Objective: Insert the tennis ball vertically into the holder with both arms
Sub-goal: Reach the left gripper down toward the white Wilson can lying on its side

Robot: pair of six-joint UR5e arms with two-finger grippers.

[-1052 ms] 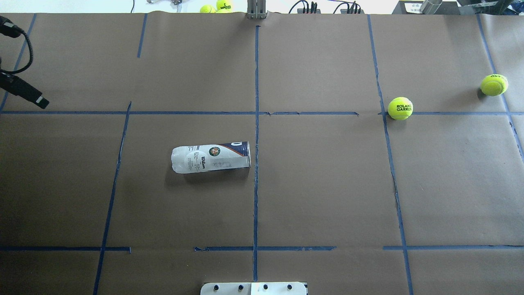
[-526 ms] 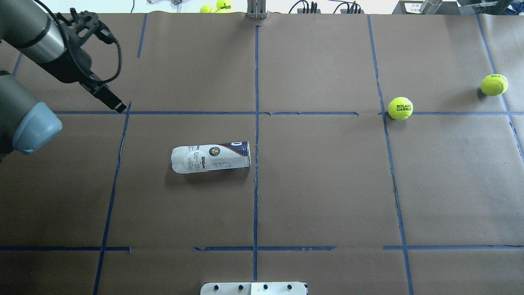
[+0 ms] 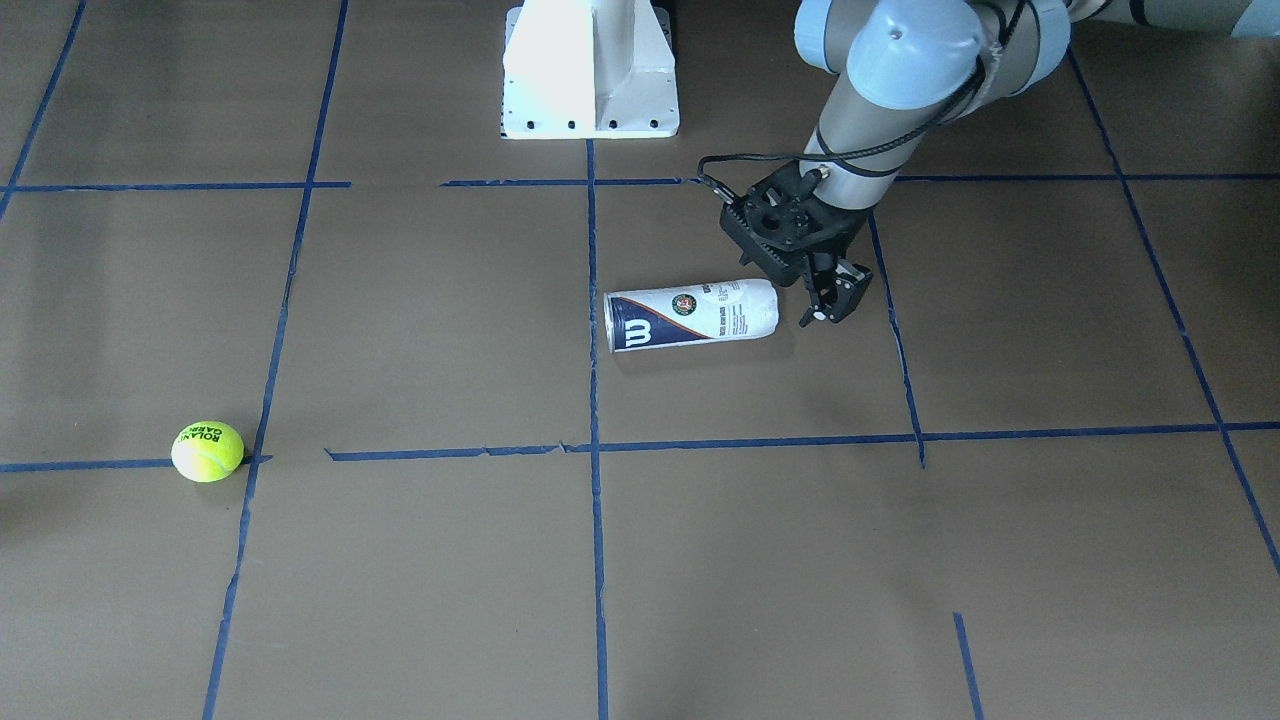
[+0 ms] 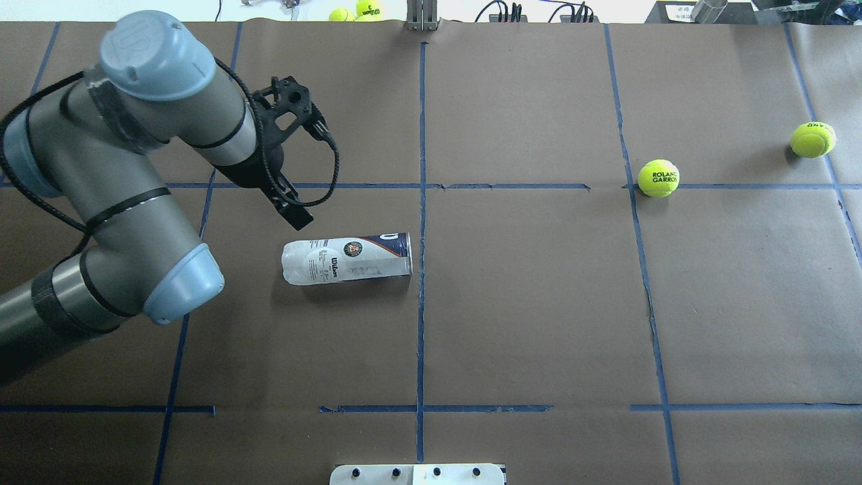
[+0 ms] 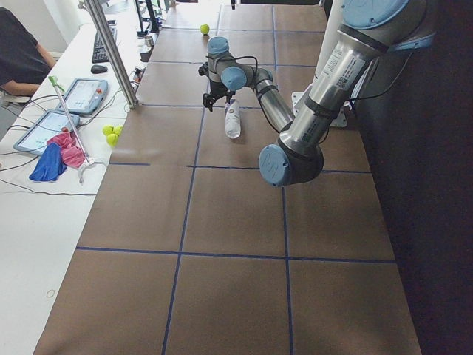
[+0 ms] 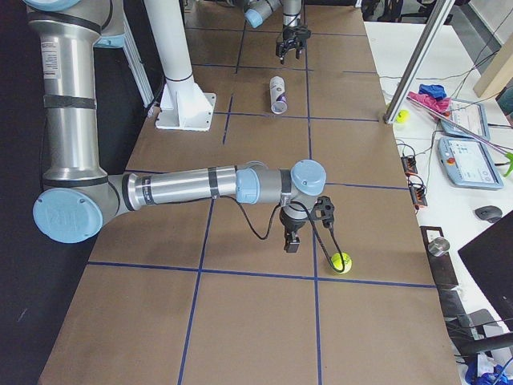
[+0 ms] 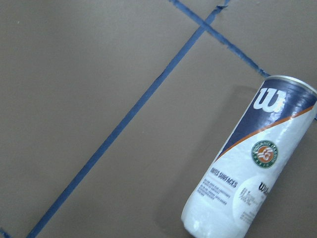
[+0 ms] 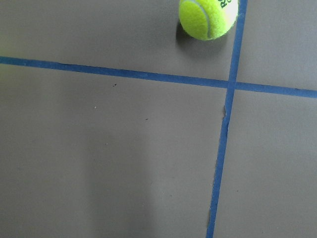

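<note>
Two claws, one can and two balls over a brown paper-covered desk [image 4: 539, 303] w/ a blue tape grid.

The tall cylindrical tennis-ball can, clear plastic w/ white & navy label [image 4: 347, 259], lies flat on its side, left of the centre tape line. Its rimmed navy "W" end points right and sits just beside that line. The rounded white end points left.

The left claw [image 3: 833, 297], black, on a grey arm w/ light-blue joint caps, hangs above the desk near the can's rounded end. A gap shows btw claw and can. Its fingers are spread wide. The left wrist cam sees the can [image 7: 252, 163] running diagonally.

The fuzzy yellow-green tennis ball w/ black print [image 4: 813, 139] sits far right on the desk against a tape line, well apart from the can. The right claw [image 6: 289, 245] shows only in the right-side view, near that tennis ball [image 6: 341, 261] and not touching it. Its grip can't be told from there. In the right wrist cam the tennis ball [image 8: 208, 17] is at the top edge, just left of a tape strip and above a tape crossing.

A 2nd yellow-green ball w/ "ROLAND GARROS" print [image 4: 658, 178] rests at a tape crossing btw the can and the tennis ball.

The white pedestal base [image 3: 590, 70] stands at the near edge.
</note>
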